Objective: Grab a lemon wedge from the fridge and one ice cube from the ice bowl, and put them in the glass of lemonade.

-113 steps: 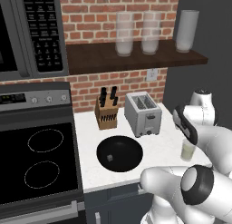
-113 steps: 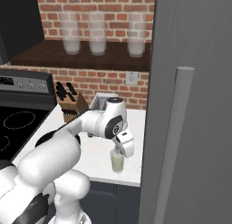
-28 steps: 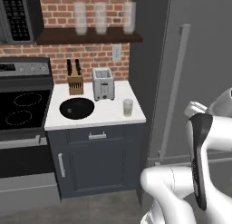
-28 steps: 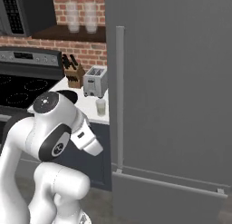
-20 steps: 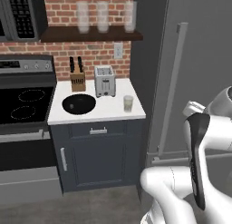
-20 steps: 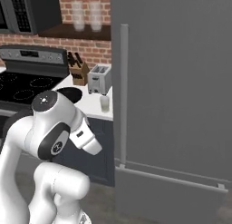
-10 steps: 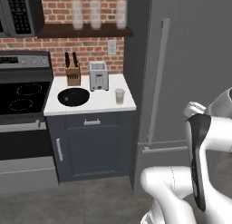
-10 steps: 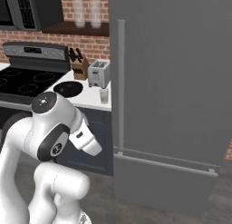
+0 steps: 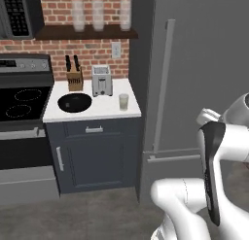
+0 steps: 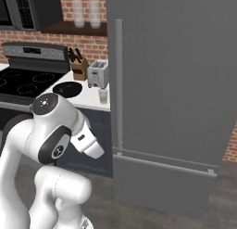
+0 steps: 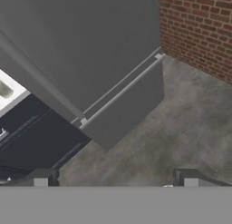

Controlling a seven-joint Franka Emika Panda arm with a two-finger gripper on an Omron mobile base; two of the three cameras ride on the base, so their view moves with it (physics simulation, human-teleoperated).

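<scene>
With its two dark fingers spread wide and empty, the gripper (image 11: 115, 177) hangs well apart from the tall dark grey fridge (image 11: 77, 51) ahead, whose closed door hides the lemon wedge, so a skewed reach could miss the long light-grey bar handle (image 10: 119, 84).

Place: a kitchen, as I see it.
Signs: fridge (image 9: 194, 64), stove (image 9: 19, 100), toaster (image 9: 101, 80), knife block (image 9: 74, 78), brick wall (image 9: 92, 47).

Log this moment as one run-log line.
stage: facing fridge | fridge door: closed | hand: open, empty | glass of lemonade: on counter beside ice bowl
</scene>
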